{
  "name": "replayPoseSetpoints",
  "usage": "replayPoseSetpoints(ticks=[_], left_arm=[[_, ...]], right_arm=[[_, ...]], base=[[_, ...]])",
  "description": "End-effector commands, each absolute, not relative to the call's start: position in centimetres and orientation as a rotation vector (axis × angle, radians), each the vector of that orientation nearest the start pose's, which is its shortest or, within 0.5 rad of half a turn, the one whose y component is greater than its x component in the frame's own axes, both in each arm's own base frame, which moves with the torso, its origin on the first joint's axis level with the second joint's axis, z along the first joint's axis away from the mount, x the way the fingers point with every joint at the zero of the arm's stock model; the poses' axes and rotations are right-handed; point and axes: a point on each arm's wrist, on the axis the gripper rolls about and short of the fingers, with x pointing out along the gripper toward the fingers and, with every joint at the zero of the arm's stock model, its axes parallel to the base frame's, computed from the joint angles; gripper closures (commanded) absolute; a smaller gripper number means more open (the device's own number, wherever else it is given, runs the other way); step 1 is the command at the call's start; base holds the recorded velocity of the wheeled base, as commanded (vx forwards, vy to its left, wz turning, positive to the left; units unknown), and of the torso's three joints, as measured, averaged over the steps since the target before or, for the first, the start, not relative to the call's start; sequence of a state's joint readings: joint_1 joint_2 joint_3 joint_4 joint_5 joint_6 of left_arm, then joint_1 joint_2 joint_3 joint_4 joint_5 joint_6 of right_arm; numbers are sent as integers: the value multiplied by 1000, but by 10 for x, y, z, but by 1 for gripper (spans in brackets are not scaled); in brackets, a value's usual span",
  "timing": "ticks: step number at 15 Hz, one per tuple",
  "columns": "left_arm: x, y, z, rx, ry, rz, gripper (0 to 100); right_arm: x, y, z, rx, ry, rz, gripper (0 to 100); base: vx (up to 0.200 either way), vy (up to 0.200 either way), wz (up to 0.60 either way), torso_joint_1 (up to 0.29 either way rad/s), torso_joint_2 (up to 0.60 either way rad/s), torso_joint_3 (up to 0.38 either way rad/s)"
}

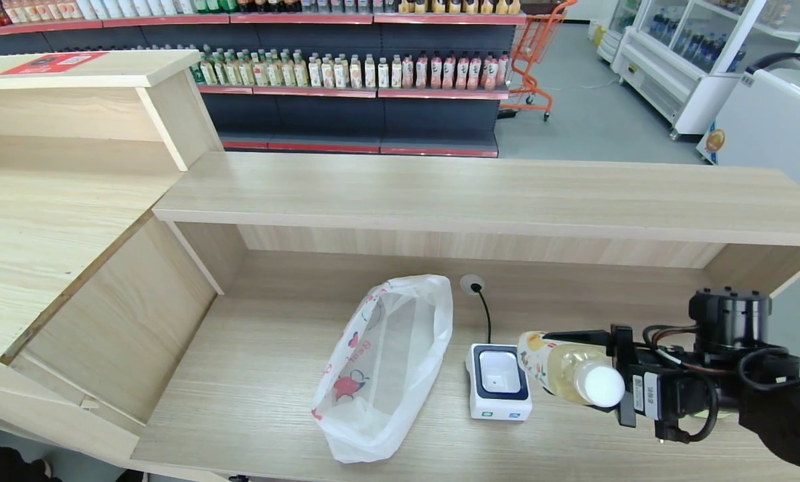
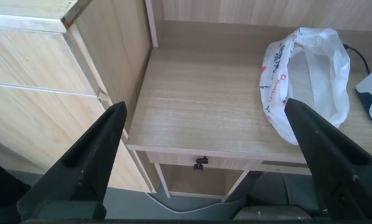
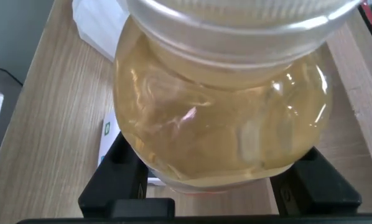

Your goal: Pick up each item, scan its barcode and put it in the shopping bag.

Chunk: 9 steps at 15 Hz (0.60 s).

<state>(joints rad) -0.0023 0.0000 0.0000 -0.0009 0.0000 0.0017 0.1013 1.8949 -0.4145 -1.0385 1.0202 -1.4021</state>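
Note:
My right gripper (image 1: pixel 590 358) is shut on a bottle of pale yellow drink (image 1: pixel 567 368) with a white cap, held on its side just right of the white barcode scanner (image 1: pixel 498 381). In the right wrist view the bottle (image 3: pixel 220 118) sits between the black fingers (image 3: pixel 111 180), with the scanner (image 3: pixel 99 28) beyond it. A white plastic shopping bag (image 1: pixel 383 365) with red print lies open on the desk, left of the scanner. My left gripper (image 2: pixel 204 155) hangs open off the desk's front left corner, with the bag (image 2: pixel 307 81) farther off and nothing between the fingers.
The wooden desk (image 1: pixel 259 395) sits under a raised counter ledge (image 1: pixel 493 194), with a side wall on the left. The scanner's black cable (image 1: pixel 485 311) runs to a port at the back. Drink shelves (image 1: pixel 346 70) and an orange cart stand across the aisle.

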Motion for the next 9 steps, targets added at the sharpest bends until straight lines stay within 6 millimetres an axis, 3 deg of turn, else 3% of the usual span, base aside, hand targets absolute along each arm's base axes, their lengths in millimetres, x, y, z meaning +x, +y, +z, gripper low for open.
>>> replayPoseSetpoints(ticks=[1,4,9], left_arm=[[-23,0,76,2,0,-2,0],[-23,0,76,2,0,-2,0],[-23,0,76,2,0,-2,0]], right_arm=[[271,48,60,-1001,-369,1203,100],[275,48,52,-1028,-379,1211,100],[308,52,37,-1105,-439,1202,100]], base=[[0,0,0,0,0,0],[0,0,0,0,0,0],[0,0,0,0,0,0]])
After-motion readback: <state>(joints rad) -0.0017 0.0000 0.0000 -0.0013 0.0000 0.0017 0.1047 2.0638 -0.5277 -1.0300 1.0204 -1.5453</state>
